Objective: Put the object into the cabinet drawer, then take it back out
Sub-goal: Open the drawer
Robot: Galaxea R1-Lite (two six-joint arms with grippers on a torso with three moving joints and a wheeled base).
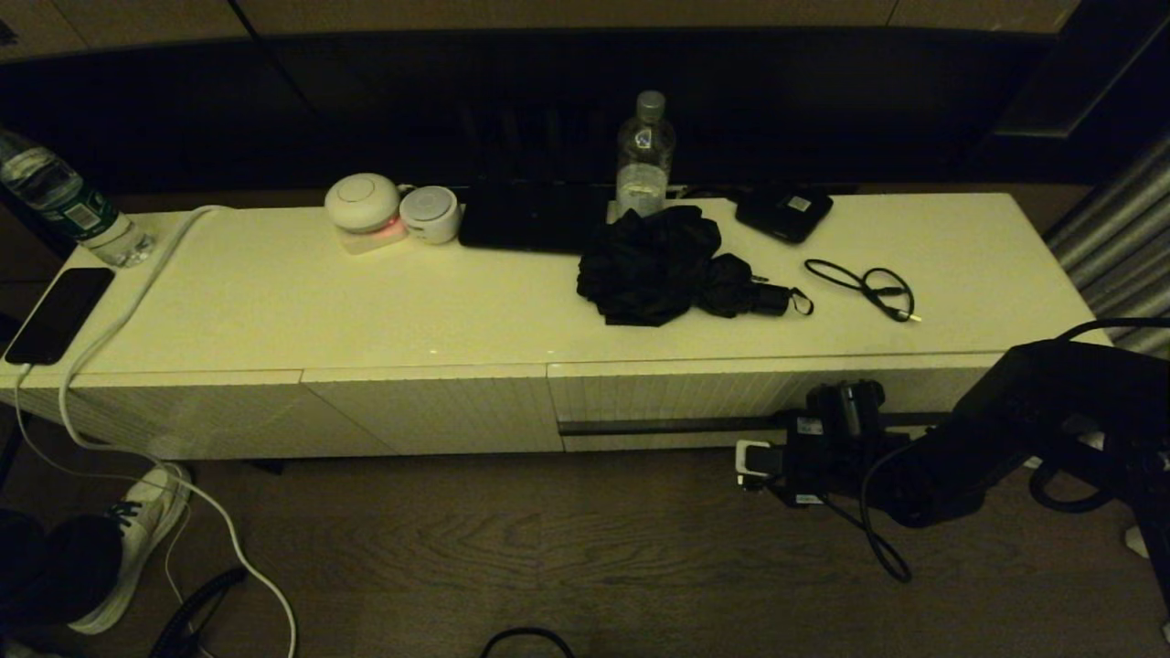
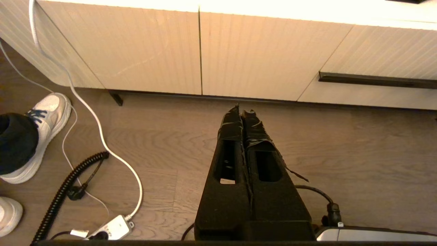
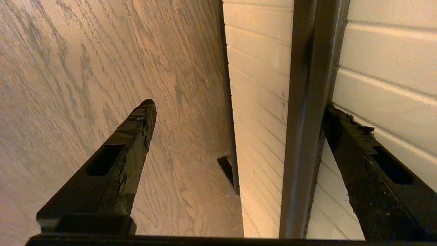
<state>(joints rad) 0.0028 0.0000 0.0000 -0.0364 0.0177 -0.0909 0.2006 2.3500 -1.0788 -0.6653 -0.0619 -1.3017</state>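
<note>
Drawer (image 1: 667, 402) closed, lower right of head view. Right gripper (image 3: 239, 112) at handle strip (image 3: 304, 119), jaws spread. Left gripper (image 2: 243, 111) above floor, jaws pressed together.

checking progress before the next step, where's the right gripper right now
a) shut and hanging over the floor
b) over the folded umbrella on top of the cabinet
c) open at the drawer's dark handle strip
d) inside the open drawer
c: the right gripper is open, one finger against the dark handle strip of the closed cabinet drawer, the other over the floor.
</note>
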